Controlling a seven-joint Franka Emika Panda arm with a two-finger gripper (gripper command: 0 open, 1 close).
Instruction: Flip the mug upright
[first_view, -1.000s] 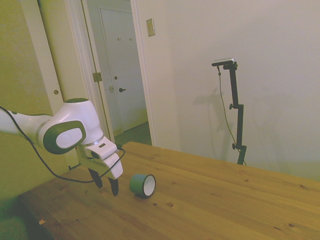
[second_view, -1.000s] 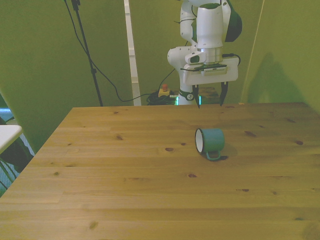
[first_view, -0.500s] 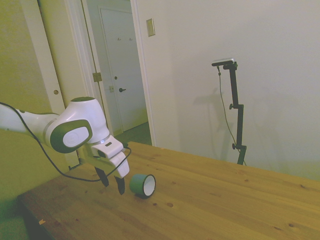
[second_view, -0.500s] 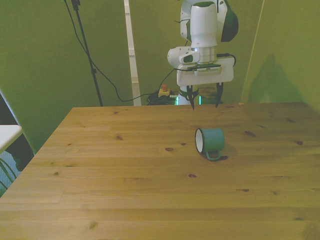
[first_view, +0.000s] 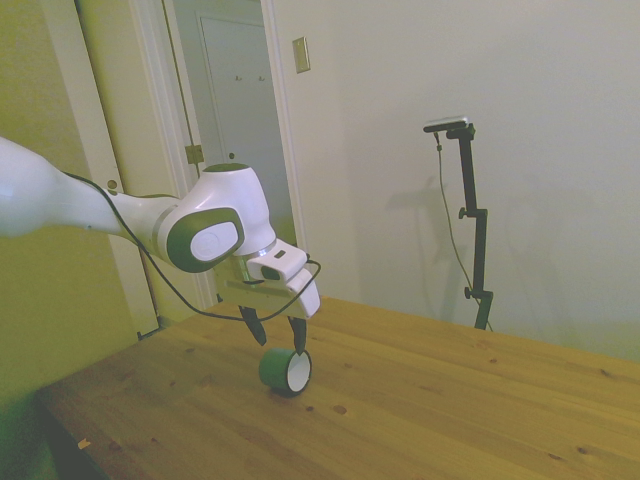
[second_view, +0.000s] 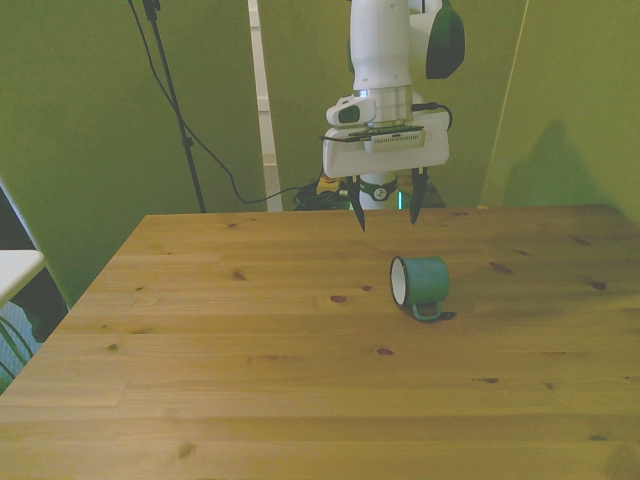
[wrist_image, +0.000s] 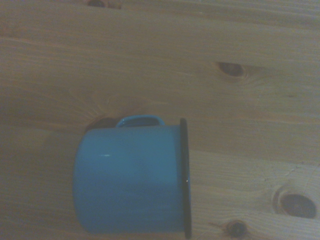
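Observation:
The teal mug (second_view: 421, 284) lies on its side on the wooden table (second_view: 250, 340). Its white mouth faces the front view's left and its handle rests against the wood. In the side view the mug (first_view: 284, 371) shows its white inside toward the camera. The gripper (second_view: 388, 205) hangs open in the air above and behind the mug, fingers pointing down, holding nothing. From the side, the gripper (first_view: 275, 335) is just over the mug. The wrist view looks straight down on the mug (wrist_image: 130, 180), its dark rim and handle clear.
The table's far edge (second_view: 300, 215) runs just behind the gripper. A doorway and wall (first_view: 240, 150) stand behind the arm. Cables (second_view: 215, 160) hang beyond the table.
The arm has swung toward the mug, moving to the front view's left and coming forward over it. The gripper stays open. The mug has not moved.

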